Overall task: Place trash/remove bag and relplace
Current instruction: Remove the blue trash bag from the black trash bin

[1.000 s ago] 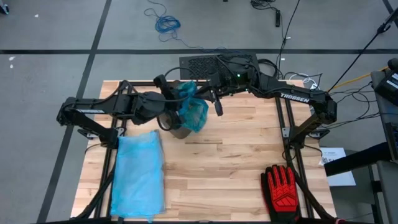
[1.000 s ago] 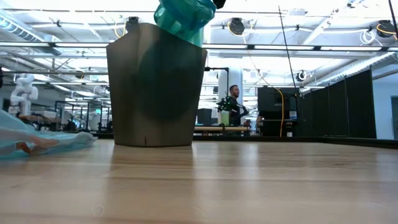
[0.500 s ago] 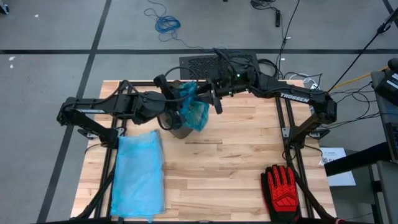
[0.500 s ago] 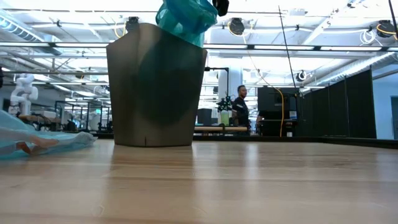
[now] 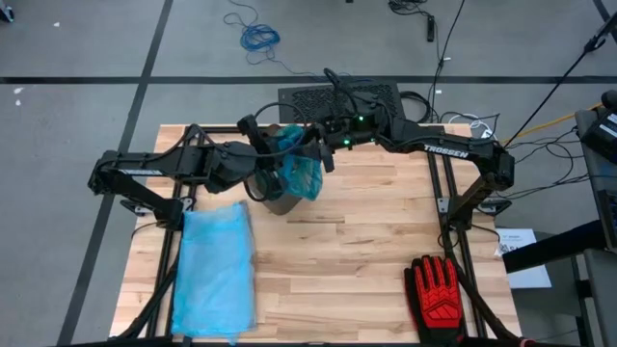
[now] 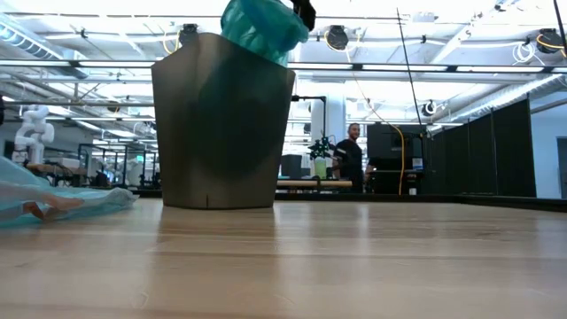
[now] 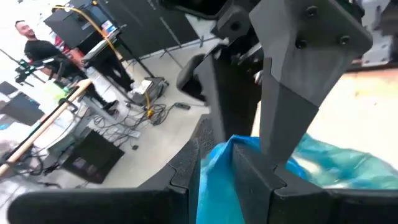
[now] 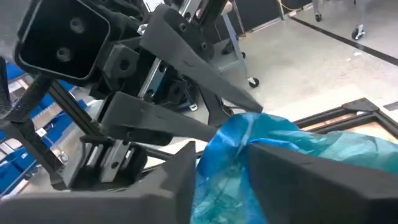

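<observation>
While the left gripper pinches the blue bag atop the bin and the right closes on it, left gripper and right gripper sit v close. Uneven pull could rip it or tip the bin, imo. Trash isn't visible; probs inside.

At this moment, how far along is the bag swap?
Done: no loose trash shows on the table. In hand: the left hand pinches the bunched blue bag atop the grey bin; the right hand is closing on it. Left: lift it out, then fit the flat blue bag.
</observation>
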Motion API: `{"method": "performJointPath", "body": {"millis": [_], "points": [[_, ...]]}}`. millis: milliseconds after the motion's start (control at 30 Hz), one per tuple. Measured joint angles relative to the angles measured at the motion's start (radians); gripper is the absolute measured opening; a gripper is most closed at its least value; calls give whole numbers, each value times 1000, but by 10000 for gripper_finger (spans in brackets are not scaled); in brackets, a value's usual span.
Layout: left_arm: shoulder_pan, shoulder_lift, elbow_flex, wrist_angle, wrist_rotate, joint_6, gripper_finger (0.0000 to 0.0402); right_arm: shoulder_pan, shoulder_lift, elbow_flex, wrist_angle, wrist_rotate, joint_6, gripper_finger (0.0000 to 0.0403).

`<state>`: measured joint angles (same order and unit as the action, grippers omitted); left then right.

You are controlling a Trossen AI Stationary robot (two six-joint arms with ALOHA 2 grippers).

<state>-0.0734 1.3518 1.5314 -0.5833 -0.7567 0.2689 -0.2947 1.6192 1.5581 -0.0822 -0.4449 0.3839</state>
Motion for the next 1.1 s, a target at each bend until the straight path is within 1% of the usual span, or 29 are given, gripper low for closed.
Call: {"method": "performJointPath", "body": {"millis": [133,167,200,333,533,667,767,833,1000,1100], "points": [[-1,0,0,-13,-18,0,87,-1,-1,0,-4,8,-24,33],[-1,0,1,-13,-18,0,87,-1,-1,0,-5,12,-38,18],[-1,0,2,-13,-20,1,87,-1,-2,0,-5,17,-54,10],[-3,0,2,-18,-29,9,87,1,-2,0,-9,32,-89,3],[-31,-26,2,-29,-105,55,87,-7,-11,0,2,25,-115,1],[-51,-45,2,-50,-113,43,87,-20,-15,0,1,24,-116,0],[-70,-58,2,-114,-113,-31,87,-24,-20,0,-2,24,-128,0],[-81,-68,2,-188,-113,-111,87,-28,-24,0,-3,23,-135,0],[-105,-68,-2,-409,-110,-416,87,-41,-37,0,-3,24,-149,0],[-120,-62,-58,-409,-107,-496,87,-41,-45,0,-2,23,-172,0]]}}
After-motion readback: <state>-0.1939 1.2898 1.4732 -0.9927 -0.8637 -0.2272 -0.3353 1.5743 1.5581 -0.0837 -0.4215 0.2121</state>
